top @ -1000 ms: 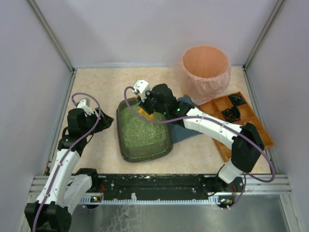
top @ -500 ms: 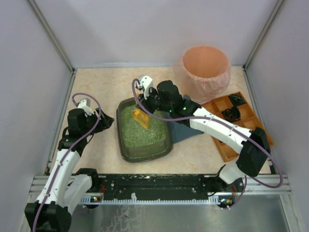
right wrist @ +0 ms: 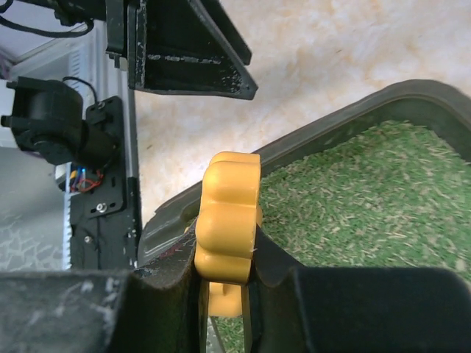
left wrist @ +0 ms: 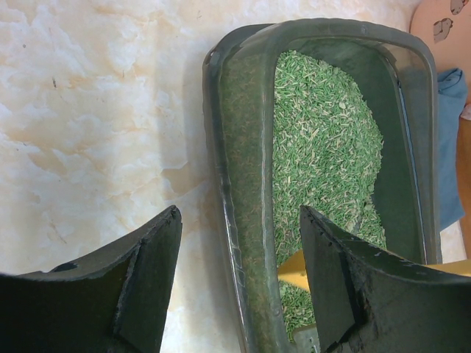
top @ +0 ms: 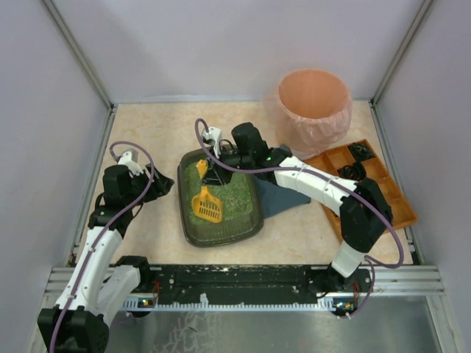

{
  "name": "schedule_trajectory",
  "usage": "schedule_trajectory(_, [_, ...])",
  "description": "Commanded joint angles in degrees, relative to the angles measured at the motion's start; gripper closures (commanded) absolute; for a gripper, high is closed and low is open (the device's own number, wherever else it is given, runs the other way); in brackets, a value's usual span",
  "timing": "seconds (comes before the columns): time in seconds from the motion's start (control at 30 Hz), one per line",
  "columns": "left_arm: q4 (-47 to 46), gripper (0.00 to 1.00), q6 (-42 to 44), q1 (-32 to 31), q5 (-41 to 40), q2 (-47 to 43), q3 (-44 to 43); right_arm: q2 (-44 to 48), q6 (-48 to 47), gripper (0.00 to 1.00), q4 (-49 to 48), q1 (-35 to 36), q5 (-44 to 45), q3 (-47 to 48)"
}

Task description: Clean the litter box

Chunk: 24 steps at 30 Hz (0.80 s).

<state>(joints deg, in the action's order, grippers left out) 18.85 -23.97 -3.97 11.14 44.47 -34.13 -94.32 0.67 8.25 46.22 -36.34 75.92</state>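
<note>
The litter box [top: 221, 237], a dark rounded tray of green litter, lies mid-table. My right gripper [top: 212, 170] hangs over its far left part, shut on the handle of a yellow scoop [top: 207, 207] whose slotted head points toward the near end, low over the litter. The right wrist view shows the scoop handle [right wrist: 228, 217] pinched between the fingers [right wrist: 165, 294], with the box rim [right wrist: 331, 121] behind. My left gripper [top: 159, 182] stands open just left of the box. In its wrist view the litter box rim [left wrist: 246, 184] runs between the fingers [left wrist: 158, 257], untouched.
A round pink-lined bin [top: 314, 107] stands at the back right. An orange compartmented tray [top: 372, 187] lies along the right side. A blue cloth [top: 283, 197] lies partly under the box's right edge. The arms' metal rail [top: 243, 283] runs along the near edge.
The right gripper has swung the scoop from the far end of the box leftward and down, so that its head now lies over the near-left litter. The left arm has not moved.
</note>
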Motion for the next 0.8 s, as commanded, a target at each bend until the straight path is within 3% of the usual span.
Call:
schedule_trajectory(0.0, [-1.36, 0.29, 0.41, 0.34, 0.88, 0.09, 0.29, -2.52, 2.66, 1.00, -6.00, 0.30, -7.88, 3.02])
schedule_trajectory(0.37, [-1.54, 0.29, 0.38, 0.40, 1.00, 0.55, 0.29, -4.89, 5.39, 1.00, -12.16, 2.83, -9.41, -0.41])
schedule_trajectory(0.77, [-1.54, 0.29, 0.41, 0.39, 1.04, 0.57, 0.29, -0.88, -0.75, 1.00, -16.99, 5.29, 19.24, -7.40])
